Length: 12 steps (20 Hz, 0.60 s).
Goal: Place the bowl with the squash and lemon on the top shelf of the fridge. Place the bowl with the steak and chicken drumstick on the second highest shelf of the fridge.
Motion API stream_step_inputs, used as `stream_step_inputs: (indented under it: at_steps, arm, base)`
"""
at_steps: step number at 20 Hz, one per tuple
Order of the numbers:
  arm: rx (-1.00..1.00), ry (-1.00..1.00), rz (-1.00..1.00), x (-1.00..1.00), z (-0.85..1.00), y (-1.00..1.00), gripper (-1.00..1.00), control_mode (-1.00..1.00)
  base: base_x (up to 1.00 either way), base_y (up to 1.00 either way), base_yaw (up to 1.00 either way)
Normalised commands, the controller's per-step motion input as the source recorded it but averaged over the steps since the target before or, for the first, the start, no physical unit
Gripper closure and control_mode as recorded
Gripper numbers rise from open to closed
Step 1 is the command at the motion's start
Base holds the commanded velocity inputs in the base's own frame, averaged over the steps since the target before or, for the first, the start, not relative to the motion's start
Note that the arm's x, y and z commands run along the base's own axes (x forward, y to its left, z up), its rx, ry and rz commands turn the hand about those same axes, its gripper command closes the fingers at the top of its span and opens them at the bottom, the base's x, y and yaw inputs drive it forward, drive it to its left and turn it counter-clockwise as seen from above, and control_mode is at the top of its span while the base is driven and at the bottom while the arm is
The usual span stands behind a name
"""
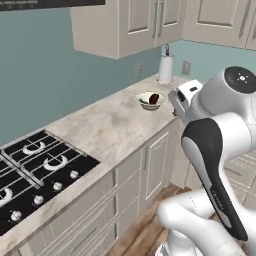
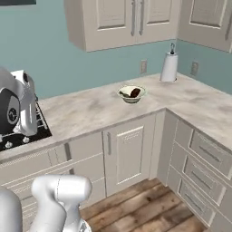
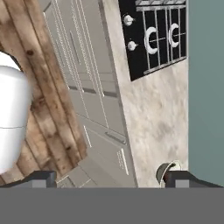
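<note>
Gripper (image 3: 109, 178): open as wide as can be, holding nothing, up in the air above the counter edge.
Bowl (image 1: 150, 99): cream-white, on the counter (image 1: 105, 127), just past one finger tip (image 3: 181, 179) in the hand view, not touching it.
In the bowl: dark brown steak (image 1: 154, 98); a lighter brown bit beside it, maybe the chicken drumstick, too small to be sure.
Stove (image 3: 159, 37): black, on the same counter, well apart from the gripper, far ahead in the hand view.
Paper towel roll (image 1: 166, 68): white, upright, beyond the bowl by the wall.
</note>
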Motion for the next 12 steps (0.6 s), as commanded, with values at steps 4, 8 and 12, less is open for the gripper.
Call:
stream_step_inputs:
  at_steps: [4, 8, 12]
  arm:
    - [0.0, 0.0, 0.0, 0.0, 0.0, 0.0, -1.0, 1.0]
    - [0.0, 0.0, 0.0, 0.0, 0.0, 0.0, -1.0, 1.0]
    - [0.0, 0.0, 0.0, 0.0, 0.0, 0.0, -1.0, 1.0]
  base:
    - [0.89, -0.48, 0.46]
    - [0.61, -0.8, 0.36]
    - [0.66, -0.67, 0.34]
